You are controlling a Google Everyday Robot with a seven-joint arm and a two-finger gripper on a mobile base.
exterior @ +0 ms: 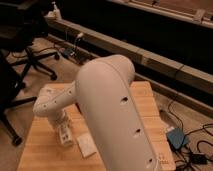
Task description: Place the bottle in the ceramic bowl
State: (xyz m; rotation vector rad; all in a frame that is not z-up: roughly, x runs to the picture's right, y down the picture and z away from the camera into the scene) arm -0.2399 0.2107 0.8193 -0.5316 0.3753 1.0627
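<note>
The robot's thick white arm (112, 115) fills the middle of the view, bending over a pale wooden worktop (40, 150). Its slimmer forearm reaches towards the worktop's left edge and turns downward there, so the gripper (61, 127) sits low over the left half of the worktop, nearer the front edge than the back. Right beneath it, and partly covered by it, lies the bottle (65, 137), a small white shape on the wood. The gripper looks to be touching or almost touching the bottle, but it cannot be told whether it is open or closed, or whether it has hold of the bottle. Just beside the bottle, on the side towards the right edge, a pale rectangular block (85, 145) lies flat. The ceramic bowl is hidden by the arm. Off the worktop's left edge stands a dark office chair (22, 55), and past its right edge a blue box (176, 138) sits on the floor among cables.
</note>
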